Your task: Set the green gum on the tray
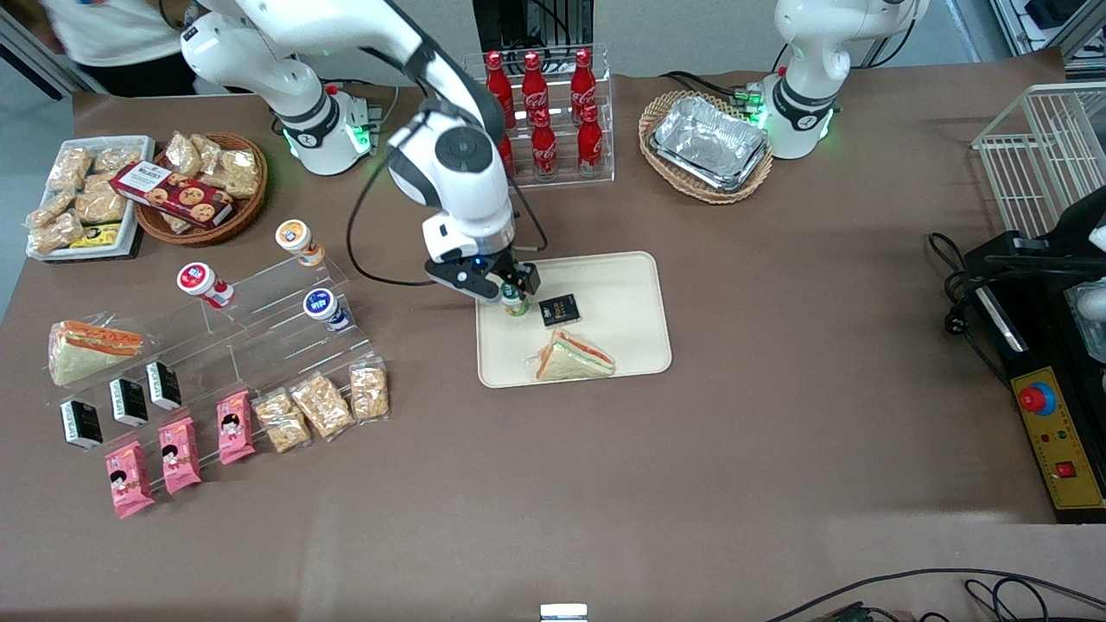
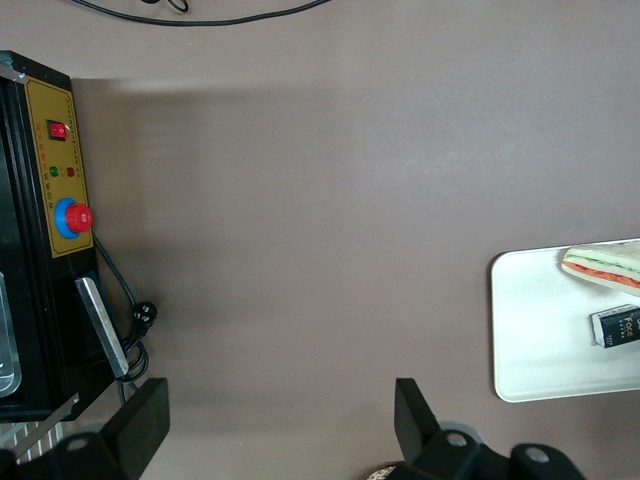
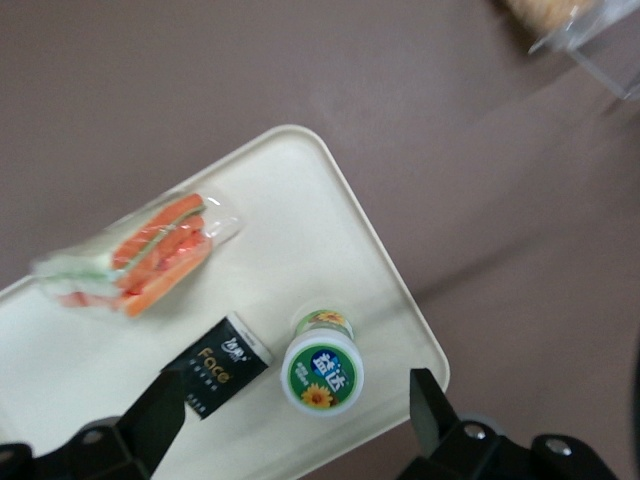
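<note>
The green gum (image 3: pixel 323 374), a small bottle with a white lid and a round green label, stands upright on the cream tray (image 3: pixel 370 250) near one of its corners. My right gripper (image 3: pixel 297 420) hovers high above it, open, with a wide gap on each side of the bottle and no finger touching it. In the front view the green gum (image 1: pixel 515 302) peeks out under the gripper (image 1: pixel 505 289) on the tray (image 1: pixel 631 285), at the tray's edge toward the working arm.
On the tray also lie a black packet (image 1: pixel 559 309) right beside the gum and a wrapped sandwich (image 1: pixel 572 358) nearer the front camera. A clear stepped rack holds gum bottles (image 1: pixel 205 284) toward the working arm's end. A rack of red cola bottles (image 1: pixel 540 112) stands farther from the front camera.
</note>
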